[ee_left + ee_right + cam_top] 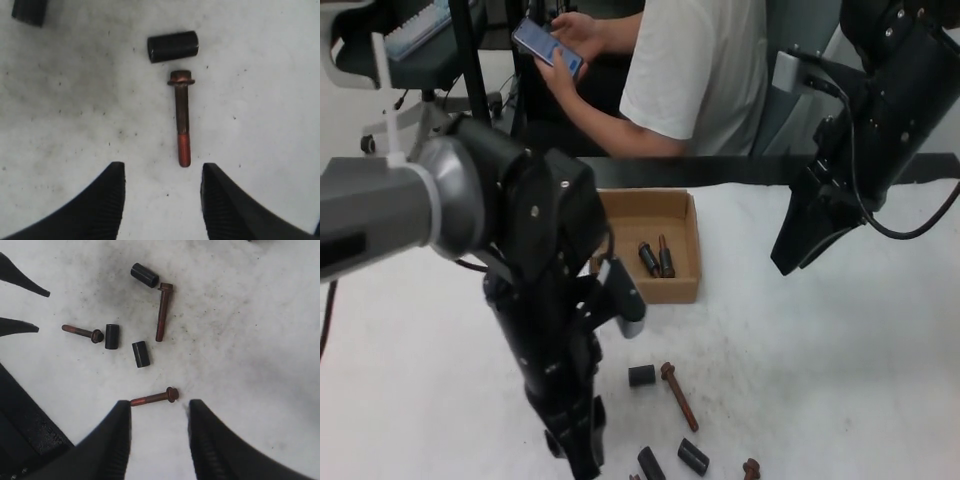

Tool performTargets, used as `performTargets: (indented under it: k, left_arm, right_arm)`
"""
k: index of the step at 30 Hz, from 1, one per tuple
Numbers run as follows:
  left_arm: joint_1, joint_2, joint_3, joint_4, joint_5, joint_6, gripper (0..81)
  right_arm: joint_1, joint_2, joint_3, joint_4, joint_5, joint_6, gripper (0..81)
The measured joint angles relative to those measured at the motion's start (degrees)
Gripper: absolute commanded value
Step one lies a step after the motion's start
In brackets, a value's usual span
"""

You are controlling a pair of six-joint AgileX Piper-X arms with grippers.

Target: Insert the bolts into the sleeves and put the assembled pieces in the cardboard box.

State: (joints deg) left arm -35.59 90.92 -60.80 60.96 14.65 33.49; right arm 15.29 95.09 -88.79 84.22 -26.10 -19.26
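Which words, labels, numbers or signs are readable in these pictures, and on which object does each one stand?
No text can be read in any view.
cardboard box: plain brown walls, no print visible.
bolt: no readable marking; any stamp on its head is too small to tell.
sleeve: plain black, no marking visible.
bench: only dark smudges, no writing.

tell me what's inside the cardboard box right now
Two assembled pieces lie side by side on the floor of the cardboard box, toward its right wall. The left arm covers the box's near left corner, so anything lying there cannot be seen.
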Motion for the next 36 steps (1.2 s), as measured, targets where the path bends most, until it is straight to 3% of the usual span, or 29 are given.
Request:
performTargets:
  k: [12, 20, 36]
  left_arm:
    - [-1.42, 0.00, -0.05, -2.53, -0.22, 0.00, 44.8]
    - [-2.22, 0.00, 1.96, -4.11, 3.59, -1.97, 44.8]
    - [-6.88, 0.00, 6.62, -13.49, -7.18, -1.78, 44.8]
  right_arm:
    - [0.00, 0.00, 0.00, 0.00, 0.00, 0.41, 35.7]
    - [0.00, 0.00, 0.00, 0.00, 0.00, 0.99, 35.7]
    - [0.00, 0.00, 0.00, 0.00, -1.85, 1.33, 35.1]
